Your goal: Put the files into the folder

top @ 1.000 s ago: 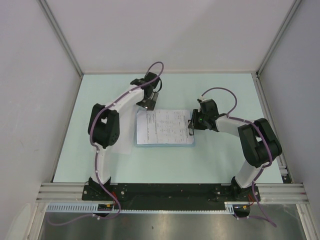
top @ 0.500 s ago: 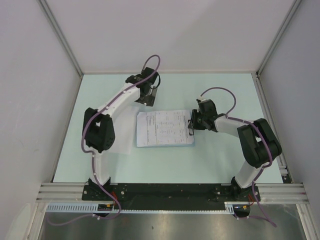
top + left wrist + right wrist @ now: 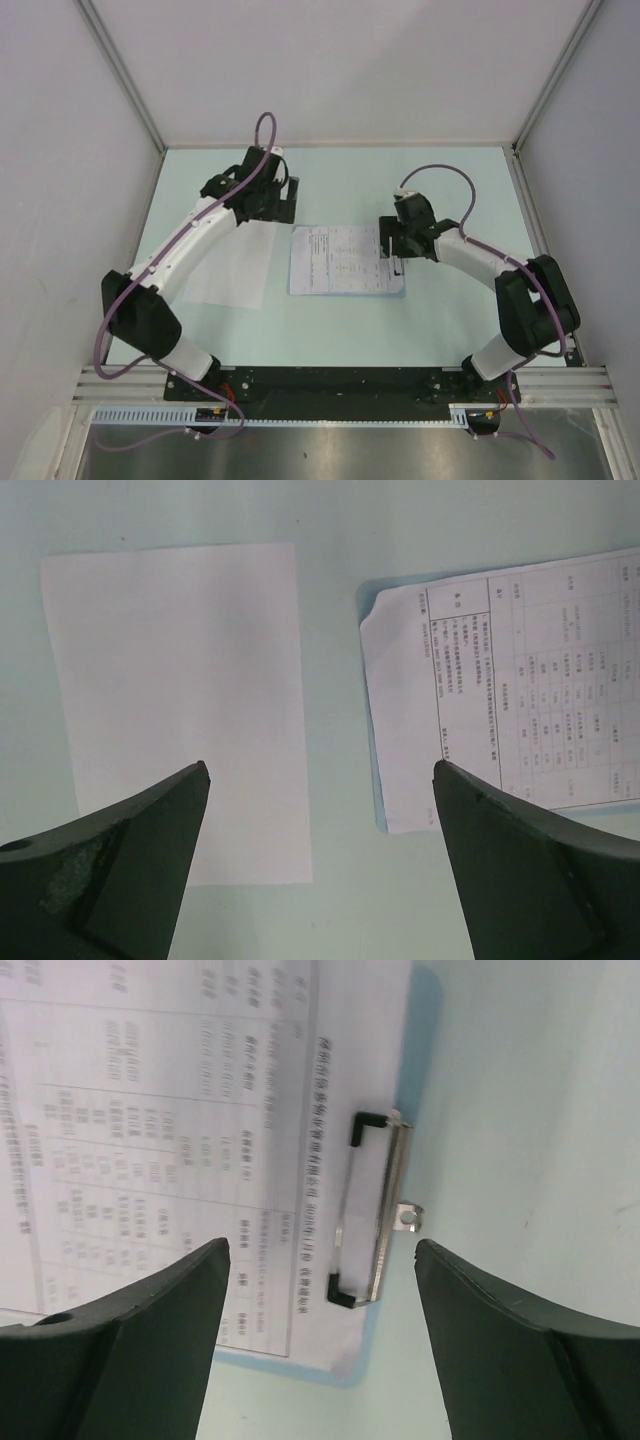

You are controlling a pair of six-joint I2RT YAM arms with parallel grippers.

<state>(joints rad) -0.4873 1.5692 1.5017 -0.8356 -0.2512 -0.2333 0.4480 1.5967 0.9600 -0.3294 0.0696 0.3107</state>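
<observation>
Top external view: the task is part done. A printed sheet (image 3: 345, 258) lies on the folder (image 3: 396, 290) at mid-table (image 3: 450, 180); whether it is inside the sleeve or only on top cannot be told. A blank-faced sheet (image 3: 235, 265) lies apart to the left, outside the folder, and remains to be filed. The left gripper (image 3: 283, 205) hangs near the far corner of that sheet; the right gripper (image 3: 395, 250) stands at the folder's right edge.

Left wrist view: the left gripper (image 3: 320, 780) has its jaws spread wide with nothing between them. It touches neither the blank-faced sheet (image 3: 180, 700) nor the printed sheet (image 3: 500, 680).

Right wrist view: the right gripper (image 3: 320, 1260) is likewise wide open and holds nothing. A metal clip (image 3: 375, 1205) sits at the printed sheet's edge on the folder (image 3: 425, 1000).
</observation>
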